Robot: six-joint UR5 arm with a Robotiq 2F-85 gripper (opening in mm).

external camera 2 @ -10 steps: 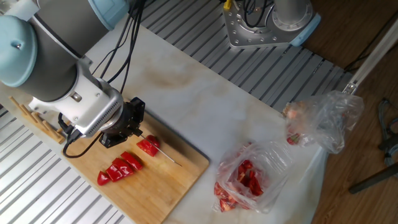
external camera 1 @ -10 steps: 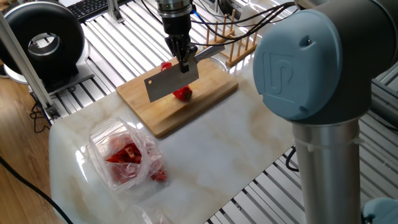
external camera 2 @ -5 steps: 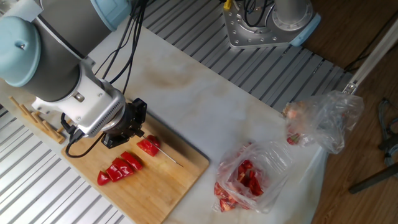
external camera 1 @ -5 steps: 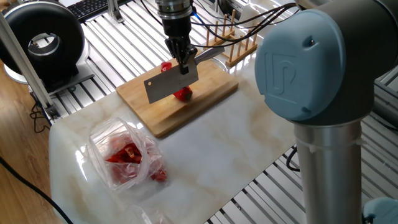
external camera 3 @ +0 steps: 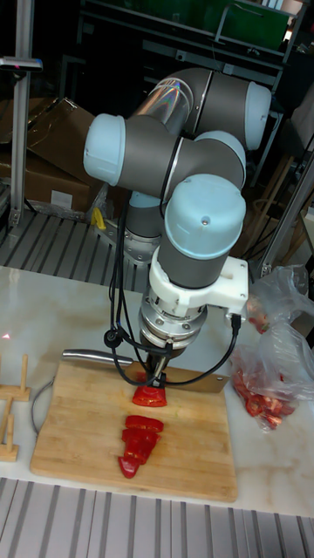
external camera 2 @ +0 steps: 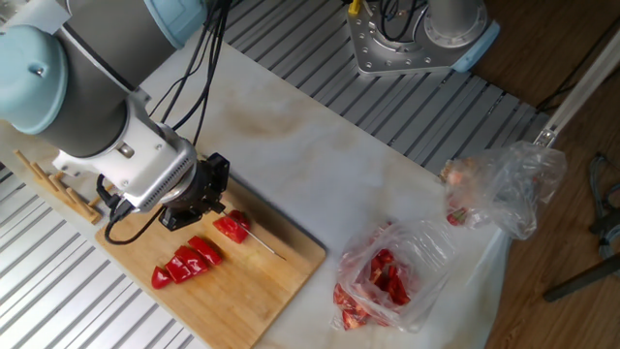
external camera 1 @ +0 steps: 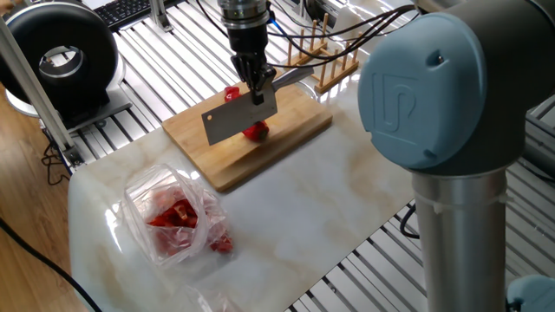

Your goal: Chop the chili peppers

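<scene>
The two-finger gripper (external camera 1: 257,85) is clamped on the steel-handled cleaver (external camera 1: 240,114), whose broad grey blade hangs edge-down over the light wooden cutting board (external camera 1: 286,139). The unsliced stub of the glossy red chili pepper (external camera 3: 149,396) lies on the board right under the blade — whether the edge touches it I cannot tell — and a row of cut red slices (external camera 3: 137,440) sits just beside it. A clear plastic bag of red pieces (external camera 2: 383,277) rests on the marble tabletop (external camera 2: 320,165), well apart. The remaining stub is short and rounded: judged from here, a descending blade could roll or squirt it sideways, giving an uneven cut — or knock the finished slices off the board.
</scene>
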